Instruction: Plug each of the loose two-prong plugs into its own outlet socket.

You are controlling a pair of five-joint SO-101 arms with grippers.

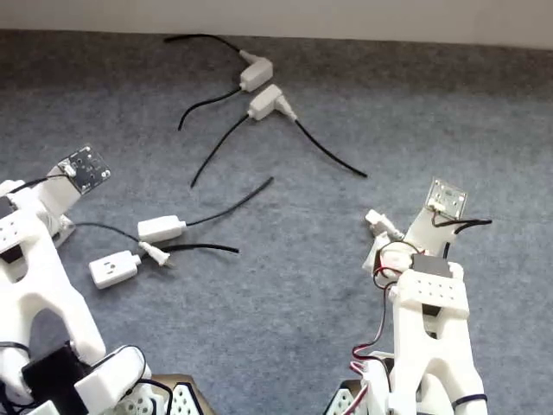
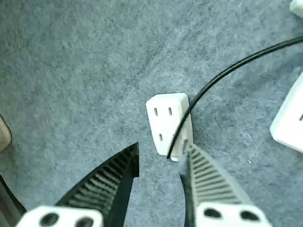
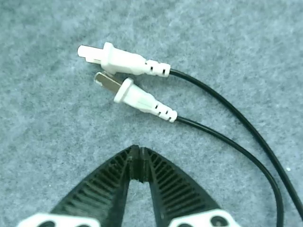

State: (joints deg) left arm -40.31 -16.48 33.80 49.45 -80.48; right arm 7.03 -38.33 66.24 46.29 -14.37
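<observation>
In the left wrist view a white outlet socket point(image 2: 165, 120) lies slots-up on the grey carpet, with a black cable point(image 2: 227, 71) draped across it. My left gripper point(image 2: 161, 149) is open, its fingertips just short of that socket's near end. In the right wrist view two white two-prong plugs point(image 3: 120, 60) point(image 3: 139, 99) lie side by side, loose, their black cables point(image 3: 227, 142) trailing away. My right gripper point(image 3: 138, 155) is shut and empty, a short way behind the nearer plug. The high view shows two sockets point(image 1: 114, 269) point(image 1: 162, 228) with a plug point(image 1: 155, 252) between them.
Two more white pieces point(image 1: 257, 73) point(image 1: 263, 102) with black cables lie at the far middle of the carpet. Another white block point(image 2: 289, 124) sits beside the socket in the left wrist view. The left arm point(image 1: 34, 268) and right arm point(image 1: 429, 303) stand at the near corners.
</observation>
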